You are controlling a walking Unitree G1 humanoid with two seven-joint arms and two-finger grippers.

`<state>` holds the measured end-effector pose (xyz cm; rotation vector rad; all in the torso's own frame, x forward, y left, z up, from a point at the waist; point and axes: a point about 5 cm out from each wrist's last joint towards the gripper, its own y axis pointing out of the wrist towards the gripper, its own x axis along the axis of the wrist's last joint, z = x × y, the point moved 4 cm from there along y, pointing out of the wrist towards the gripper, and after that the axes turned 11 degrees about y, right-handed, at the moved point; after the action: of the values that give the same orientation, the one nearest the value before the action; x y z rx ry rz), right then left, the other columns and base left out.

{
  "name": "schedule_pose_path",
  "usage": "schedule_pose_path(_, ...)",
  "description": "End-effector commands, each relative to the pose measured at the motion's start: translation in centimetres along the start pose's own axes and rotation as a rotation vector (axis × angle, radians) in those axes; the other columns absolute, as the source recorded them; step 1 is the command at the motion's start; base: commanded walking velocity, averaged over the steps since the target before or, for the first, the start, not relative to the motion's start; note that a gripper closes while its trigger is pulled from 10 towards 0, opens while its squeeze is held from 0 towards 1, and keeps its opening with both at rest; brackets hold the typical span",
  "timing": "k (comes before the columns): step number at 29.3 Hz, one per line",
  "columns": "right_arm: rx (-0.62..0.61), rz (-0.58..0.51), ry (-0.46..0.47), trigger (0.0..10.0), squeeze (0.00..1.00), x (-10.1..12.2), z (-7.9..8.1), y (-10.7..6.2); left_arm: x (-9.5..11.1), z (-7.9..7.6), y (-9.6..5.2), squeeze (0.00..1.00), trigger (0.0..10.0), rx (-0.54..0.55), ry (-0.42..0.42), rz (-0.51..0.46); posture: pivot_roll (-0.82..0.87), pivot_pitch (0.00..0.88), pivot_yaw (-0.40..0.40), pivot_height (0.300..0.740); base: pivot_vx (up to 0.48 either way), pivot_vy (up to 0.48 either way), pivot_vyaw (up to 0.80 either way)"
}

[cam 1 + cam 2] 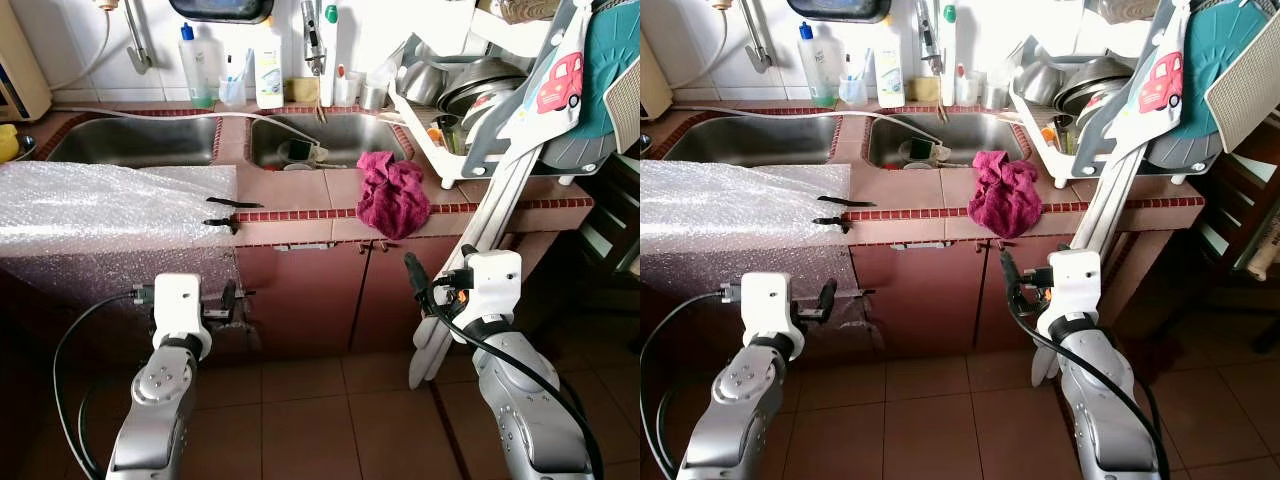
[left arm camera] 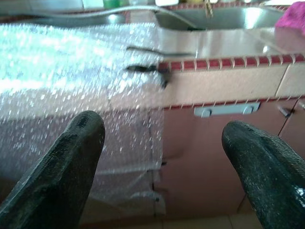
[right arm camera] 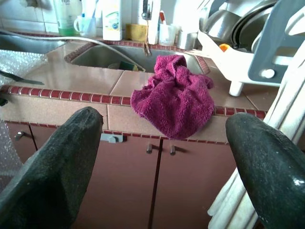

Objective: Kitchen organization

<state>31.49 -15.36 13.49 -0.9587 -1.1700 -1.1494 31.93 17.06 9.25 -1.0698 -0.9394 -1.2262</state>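
Judging by how things lie, the kitchen tidying has barely begun: nothing is held and the worktop (image 1: 300, 190) is cluttered. A crumpled magenta cloth (image 1: 392, 193) lies on the front edge of the tiled worktop, its lower part drooping over the cabinet doors below, just in front of the right-hand sink (image 1: 325, 140) and beside the loaded white dish rack (image 1: 470, 100). A sheet of bubble wrap (image 1: 110, 215) covers the left part of the worktop and hangs down the front; a dark, thin utensil (image 1: 232, 204) lies at its edge. The left pincer (image 2: 162, 157) stands wide and empty, low before the bubble wrap; the right pincer (image 3: 164, 157) is likewise wide and empty, facing the cloth but well short of it. Everything seemingly remains: cloth, wrap and utensil untouched.
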Motion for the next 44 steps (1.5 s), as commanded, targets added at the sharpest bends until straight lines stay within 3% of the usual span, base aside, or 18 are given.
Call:
schedule_pose_path(1, -0.018, -0.010, 0.005, 10.0, 0.00, 0.2, -0.4, 0.1, -0.1, -0.1, 0.1, 0.00, 10.0, -0.001, 0.005, 0.010, 0.02, 0.000, -0.015, 0.740, 0.000, 0.394, 0.00)
schedule_pose_path(34, -0.040, -0.028, 0.033, 10.0, 0.00, 0.7, -0.5, 0.5, -1.3, -0.6, 0.3, 0.00, 10.0, -0.002, 0.034, 0.043, 0.02, 0.000, -0.005, 0.740, 0.000, 0.424, 0.00)
schedule_pose_path(44, -0.026, -0.034, 0.018, 10.0, 0.00, 0.9, -0.2, 0.9, -0.6, -0.9, 0.8, 0.00, 10.0, -0.003, 0.044, 0.005, 0.03, 0.000, -0.011, 0.740, 0.000, 0.000, 0.48)
